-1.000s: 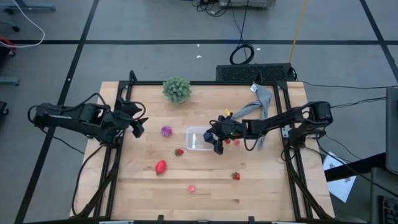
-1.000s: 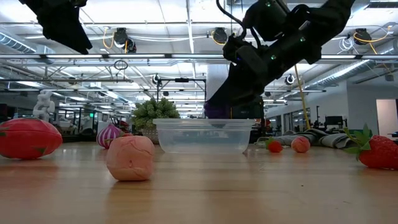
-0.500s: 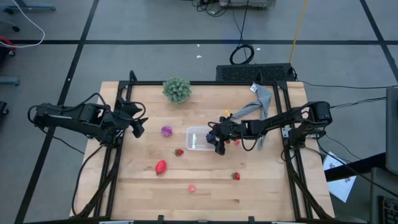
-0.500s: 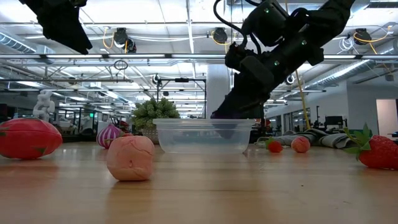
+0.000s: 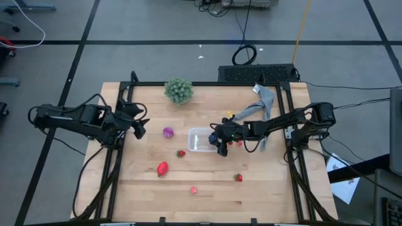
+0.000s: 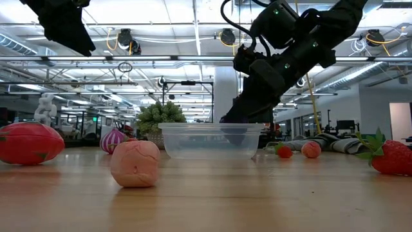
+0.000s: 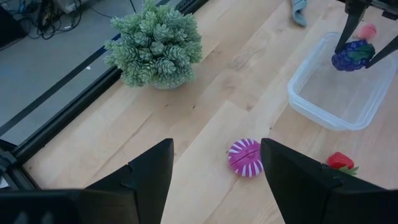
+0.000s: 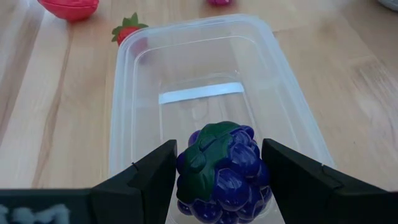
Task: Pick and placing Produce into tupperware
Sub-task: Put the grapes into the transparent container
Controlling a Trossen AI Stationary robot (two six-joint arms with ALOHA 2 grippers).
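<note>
The clear tupperware (image 5: 198, 139) sits mid-table. My right gripper (image 8: 217, 180) reaches into its right end, shut on the dark purple grape cluster (image 8: 224, 171). My left gripper (image 7: 214, 180) hangs open above the table's left side, touching nothing. The spiky magenta ball (image 5: 168, 132) and a strawberry (image 5: 181, 152) rest on the table left of the tupperware. A red piece (image 5: 162, 167), a pink piece (image 5: 193, 189) and another strawberry (image 5: 238, 177) lie nearer the front. Two small pieces (image 5: 233, 142) lie by the right gripper. My right gripper pinches the grape cluster between its two fingers, one on each side (image 8: 185, 167), below its green top (image 8: 214, 140). The fingers slant down from the table's right. The cluster sits low inside the tupperware (image 6: 235, 134); whether it touches the floor, I cannot tell.
A green bushy plant (image 5: 178, 90) stands near the far edge. A grey cloth (image 5: 267, 100) lies at the far right corner. Black frame rails (image 5: 119, 150) run along both table sides. Bare wood lies along the near edge.
My right gripper has moved down with the grape cluster, from above the tupperware's rim to inside it. The left arm has kept still.
</note>
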